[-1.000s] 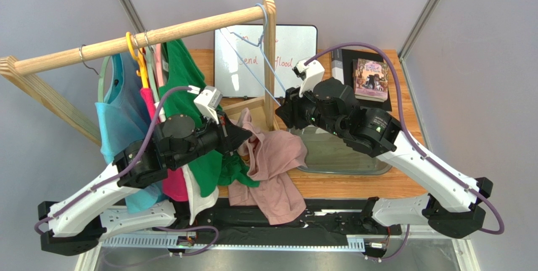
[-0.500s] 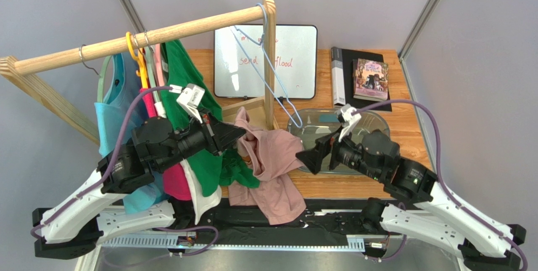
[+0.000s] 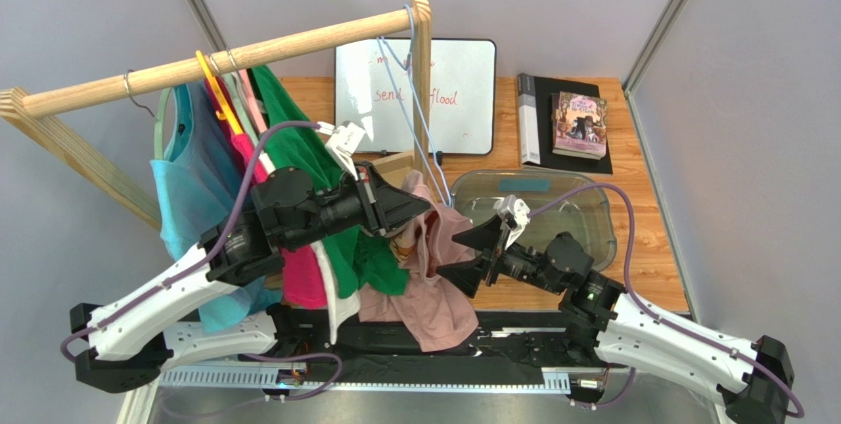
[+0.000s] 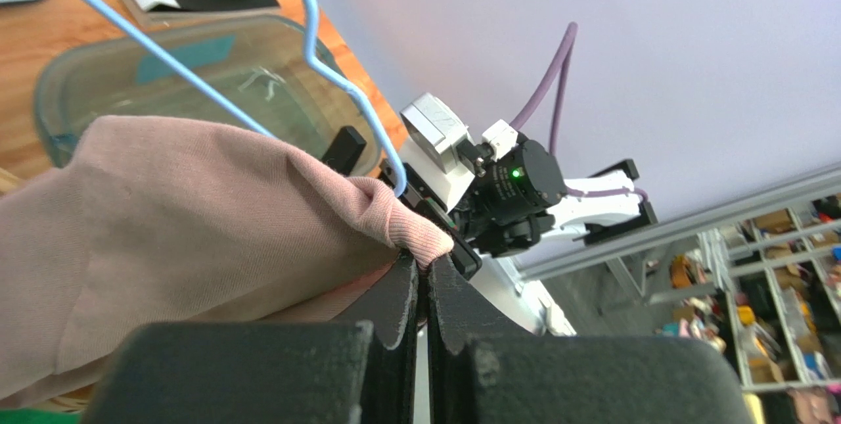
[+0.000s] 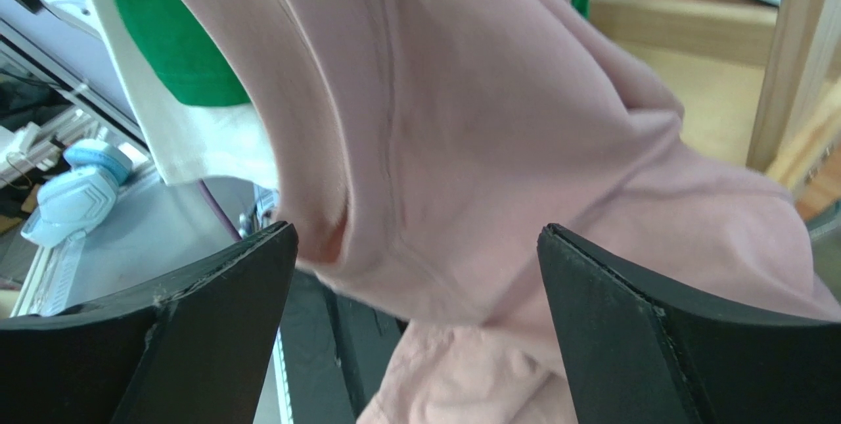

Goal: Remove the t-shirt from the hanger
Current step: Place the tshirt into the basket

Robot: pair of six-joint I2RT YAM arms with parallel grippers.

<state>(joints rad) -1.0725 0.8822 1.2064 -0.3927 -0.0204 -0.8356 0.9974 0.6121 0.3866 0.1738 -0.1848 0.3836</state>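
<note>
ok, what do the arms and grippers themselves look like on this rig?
Left arm and right arm match: white link shells, black joint housings. A purple cable loops along each, and a small white camera box sits at each wrist. Left gripper and right gripper have matte black, wedge-shaped fingers. A green LED glows on the right wrist housing.

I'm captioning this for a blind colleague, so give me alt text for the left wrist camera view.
The left gripper is pinched shut on a fold of the pink t-shirt, with the light blue wire hanger rising above the cloth. Behind are the right arm, a clear tub and the wooden table.
</note>
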